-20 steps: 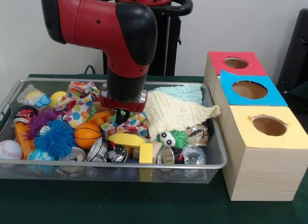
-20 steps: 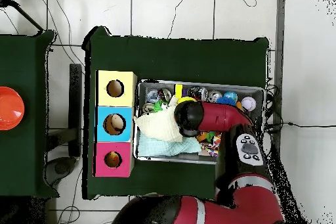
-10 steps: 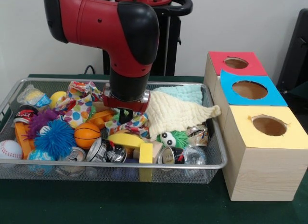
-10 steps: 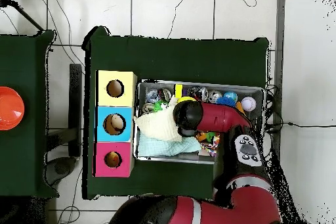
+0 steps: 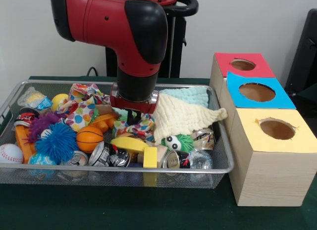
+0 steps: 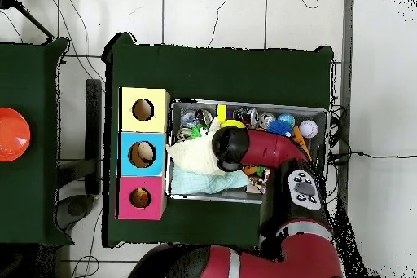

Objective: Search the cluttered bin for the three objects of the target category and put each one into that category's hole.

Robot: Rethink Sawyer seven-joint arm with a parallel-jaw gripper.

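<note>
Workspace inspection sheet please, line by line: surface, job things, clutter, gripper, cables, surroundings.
Surface: table under dark green cloth.
Job's things: wire bin full of objects; three boxes with holes, red, blue, yellow, beside it.
Clutter: cream cloth draped over the pile, patterned cloth, small basketball, baseball, blue fuzzy ball, cans.
Gripper: gripper low over the pile's middle; shut.
Cables: thin cables on the floor.
Surroundings: white tiled floor; orange dish on a neighbouring table.
</note>
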